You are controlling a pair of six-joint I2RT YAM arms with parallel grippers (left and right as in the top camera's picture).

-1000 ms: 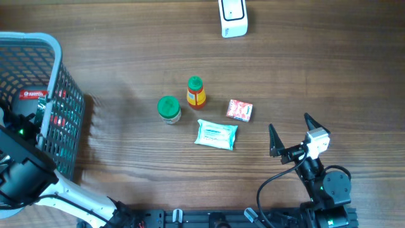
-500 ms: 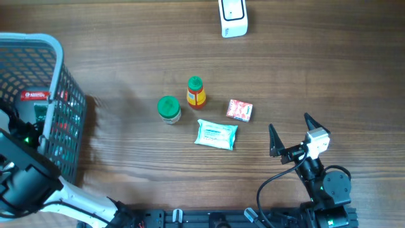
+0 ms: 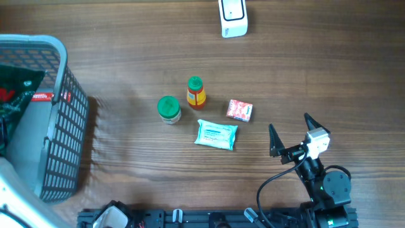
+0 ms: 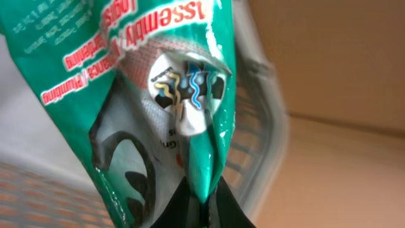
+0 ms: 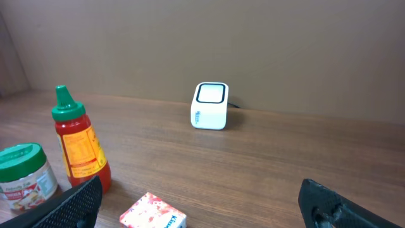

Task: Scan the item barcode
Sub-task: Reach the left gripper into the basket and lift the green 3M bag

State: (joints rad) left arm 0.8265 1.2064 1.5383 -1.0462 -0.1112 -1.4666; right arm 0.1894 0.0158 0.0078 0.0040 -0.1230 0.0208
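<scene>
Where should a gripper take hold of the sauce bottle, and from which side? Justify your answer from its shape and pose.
Probably the bottle body, just under the green cap. It stands upright; the cap tapers to a tip and would likely slip, while the body is wider and more even. Come from above, since the jar and box stand close around its base.

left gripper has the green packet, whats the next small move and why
Probably carry the green packet sideways, out over the table. The left gripper is shut on its edge, the basket wall is below it, and the white scanner sits far across the table.
</scene>
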